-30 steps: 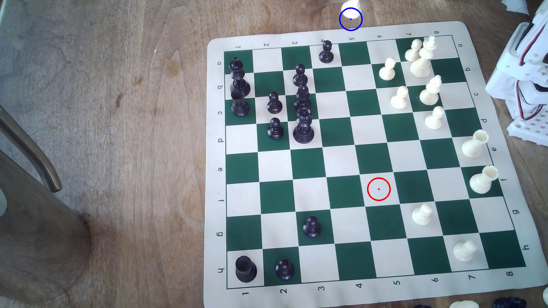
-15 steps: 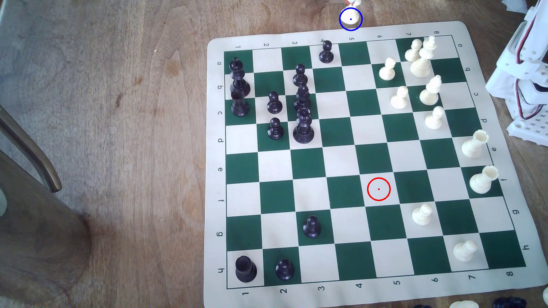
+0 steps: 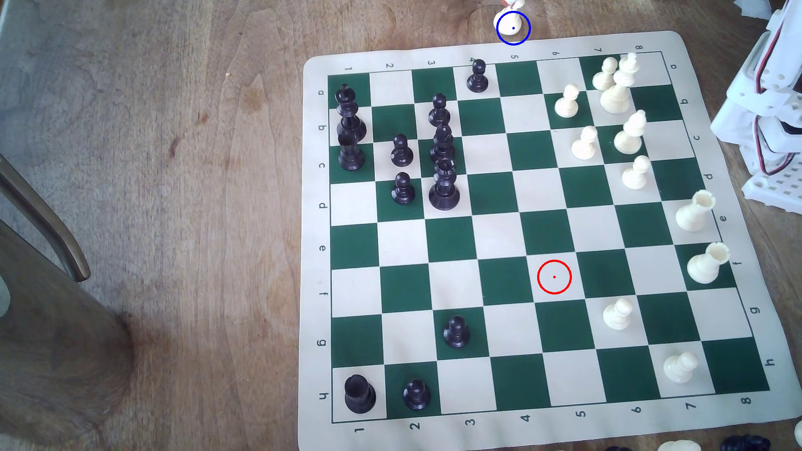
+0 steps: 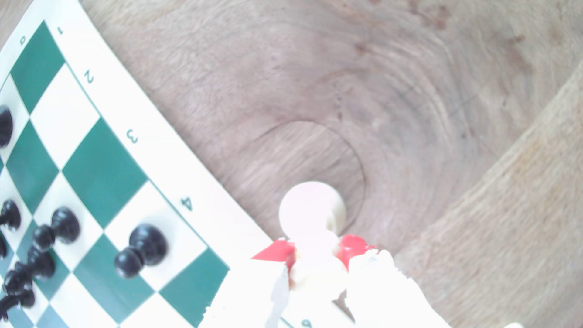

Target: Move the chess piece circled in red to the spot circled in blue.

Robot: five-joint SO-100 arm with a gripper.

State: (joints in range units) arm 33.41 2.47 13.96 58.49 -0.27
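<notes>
Brown wood table point(image 3: 173, 173), worn grain, fills the left half of the exterior view; a chair back edges in at far left.

Board point(image 3: 534, 238): green-and-cream roll-up mat, right half of that frame. Black pieces cluster upper left of the mat and along its lower left corner; cream ones run down its right side. Arm base point(image 3: 772, 108), white with red wiring, sits at the right edge.

Red circle point(image 3: 554, 276): lower centre of the mat, on a bare cream square. Nothing stands in it.

Blue circle point(image 3: 513, 27): top centre of the frame, on wood just beyond the mat's edge.

Queen point(image 3: 507, 21) point(image 4: 310, 211): cream, seen base-first inside the blue ring, overlapping its upper left rim. Against the frames from 1 s and 0.5 s ago the base has sunk into the ring and drifted slightly to the exterior view's left. Cannot tell whether it touches the wood.

Gripper point(image 4: 317, 252): red-padded jaws closed narrowly on the queen's stem, 1 pad on each side, base pointing away toward the table.

Judgement: carry is done, placement phase. Next is to let go. Risk: tipping if released while tilted.
</notes>
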